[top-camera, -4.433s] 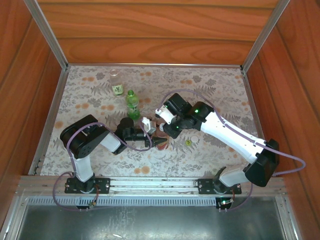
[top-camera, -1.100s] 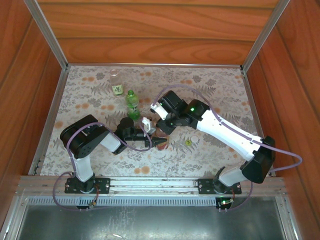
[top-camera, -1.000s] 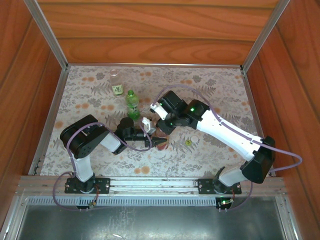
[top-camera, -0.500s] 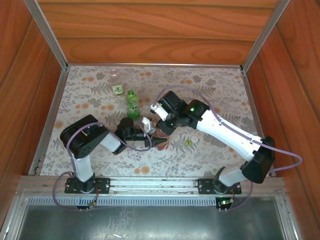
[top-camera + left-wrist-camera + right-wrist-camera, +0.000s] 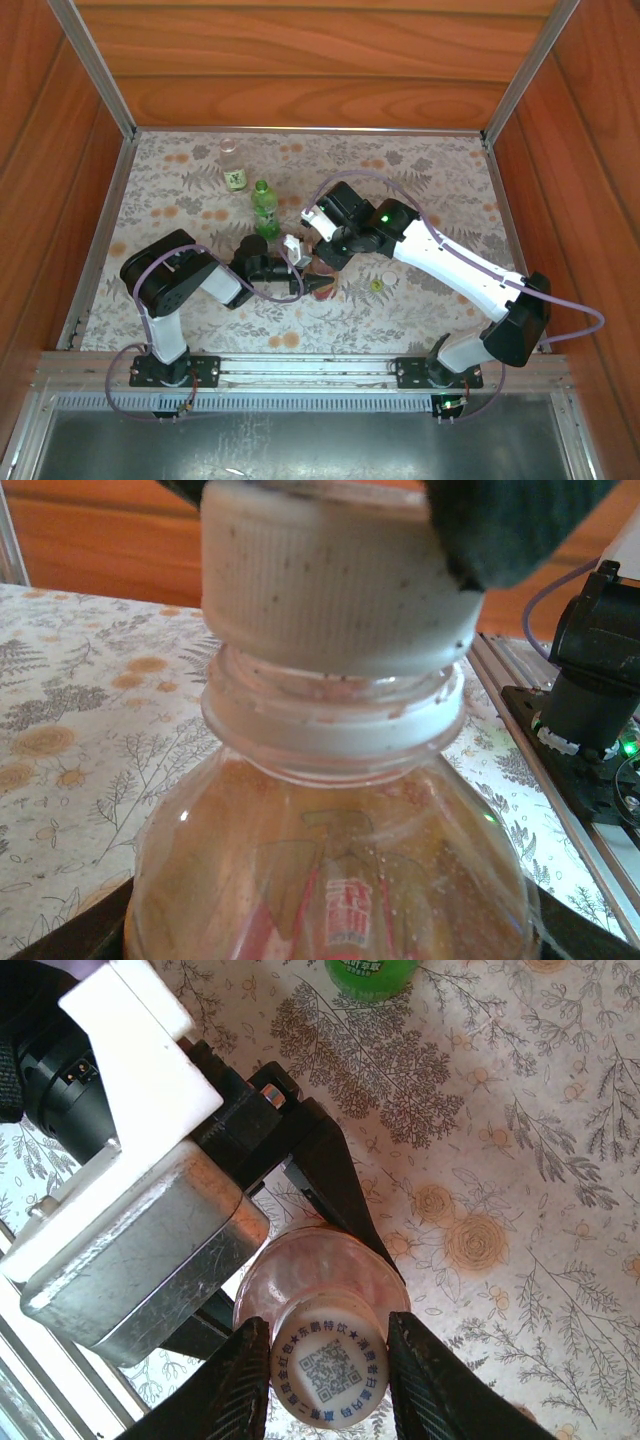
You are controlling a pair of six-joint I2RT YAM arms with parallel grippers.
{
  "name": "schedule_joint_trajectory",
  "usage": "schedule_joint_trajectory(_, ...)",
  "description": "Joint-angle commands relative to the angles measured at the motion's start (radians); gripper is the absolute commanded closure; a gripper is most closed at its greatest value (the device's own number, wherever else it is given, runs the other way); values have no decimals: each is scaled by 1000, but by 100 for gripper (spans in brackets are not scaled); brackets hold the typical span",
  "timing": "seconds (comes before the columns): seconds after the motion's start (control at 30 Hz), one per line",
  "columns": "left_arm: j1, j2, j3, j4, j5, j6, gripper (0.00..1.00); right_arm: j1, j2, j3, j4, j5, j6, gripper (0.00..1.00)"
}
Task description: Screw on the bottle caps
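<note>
Now we hold the amber bottle (image 5: 330, 880) upright in our clenched left gripper (image 5: 316, 286), at 5 o'clock from the green bottle (image 5: 264, 205). Our right gripper (image 5: 330, 1380) is directly above, pinching its white cap (image 5: 330, 590) at 9 and 3 o'clock.

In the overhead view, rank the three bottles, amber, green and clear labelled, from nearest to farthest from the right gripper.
1. amber bottle: directly under the right gripper, its white cap between the jaws.
2. green bottle: to the left and farther back on the table.
3. clear labelled bottle: farthest, back-left, beyond the green one.
</note>
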Motion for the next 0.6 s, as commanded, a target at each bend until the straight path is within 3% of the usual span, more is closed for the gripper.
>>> schedule_joint_trajectory(0.0, 10, 22, -7, -70, 25, -18, 40, 8, 2, -15, -23, -21, -8, 64)
schedule_joint_trajectory(0.27, 10, 20, -9, -71, 25, -17, 40, 8, -1, -18, -32, -25, -13, 72)
schedule_joint_trajectory(0.57, 10, 18, -9, -71, 28, -18, 40, -3, -30, -40, -6, -72, -112, 74)
